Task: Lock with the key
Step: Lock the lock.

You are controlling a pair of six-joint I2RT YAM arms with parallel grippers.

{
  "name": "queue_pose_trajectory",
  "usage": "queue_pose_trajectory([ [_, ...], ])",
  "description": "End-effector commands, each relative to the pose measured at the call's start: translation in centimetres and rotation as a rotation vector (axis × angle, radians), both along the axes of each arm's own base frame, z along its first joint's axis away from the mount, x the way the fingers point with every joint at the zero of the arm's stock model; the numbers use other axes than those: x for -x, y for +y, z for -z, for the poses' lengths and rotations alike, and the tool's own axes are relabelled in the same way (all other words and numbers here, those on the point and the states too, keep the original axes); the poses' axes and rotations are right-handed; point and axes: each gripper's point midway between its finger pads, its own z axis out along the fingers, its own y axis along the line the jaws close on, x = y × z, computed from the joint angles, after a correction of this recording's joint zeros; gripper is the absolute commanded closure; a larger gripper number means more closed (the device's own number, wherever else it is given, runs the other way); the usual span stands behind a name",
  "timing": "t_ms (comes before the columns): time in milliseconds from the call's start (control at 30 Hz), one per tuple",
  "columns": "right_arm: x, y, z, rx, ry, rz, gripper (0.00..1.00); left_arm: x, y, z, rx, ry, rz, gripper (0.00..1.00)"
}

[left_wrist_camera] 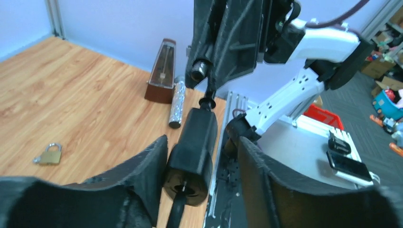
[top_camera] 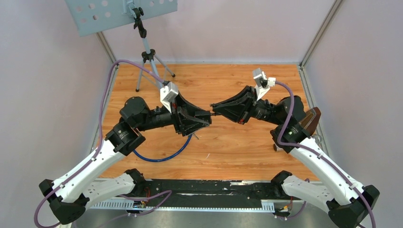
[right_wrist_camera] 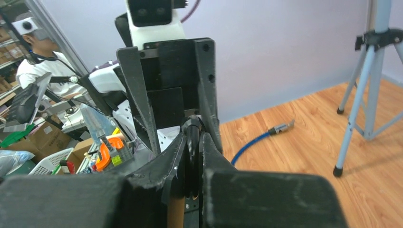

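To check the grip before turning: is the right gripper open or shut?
Shut. In the right wrist view the right gripper has its fingers pressed on a thin black piece, apparently the key.

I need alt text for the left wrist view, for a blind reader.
A black lock body sits between the left end effector's parted fingers while the right end effector pinches the key at its far end. A brass padlock lies on the table.

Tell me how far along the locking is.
Done so far: the key looks seated in the end of the lock. In hand: right gripper pinches the key; left gripper stands open around the lock. Left: turning it; no turn shows yet.
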Motion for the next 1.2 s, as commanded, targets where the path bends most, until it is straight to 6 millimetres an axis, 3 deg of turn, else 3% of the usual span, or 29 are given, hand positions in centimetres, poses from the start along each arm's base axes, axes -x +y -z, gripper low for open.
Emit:
queue_pose_trajectory([
  [0,0.8,-1.1,-4.9,-0.177,-0.134,0.031,1.0,1.3,0.2,-6.3,0.216,-0.095,0.041,0.29],
  [167,1.4,-1.1,-6.0,-0.192,-0.201,0.006,1.0,1.4,0.0,-7.0,0.259,-0.124,0.06,0.1],
  [567,3.5,-1.6,-8.0,-0.222,-0.28,-0.065,1.0,0.1,-1.1,-6.0,0.235,-0.129,0.047,0.01],
  [1000,3.5,-3.2,-10.6,-0.333,-0.223,0.008,1.0,0.7,-1.2,-5.3,0.235,-0.108,0.084,0.01],
  [1167,2.8,-2.8,-10.5,-0.333,-0.2,0.006,1.0,1.1,-1.8,-5.5,0.243,-0.086,0.138,0.11],
])
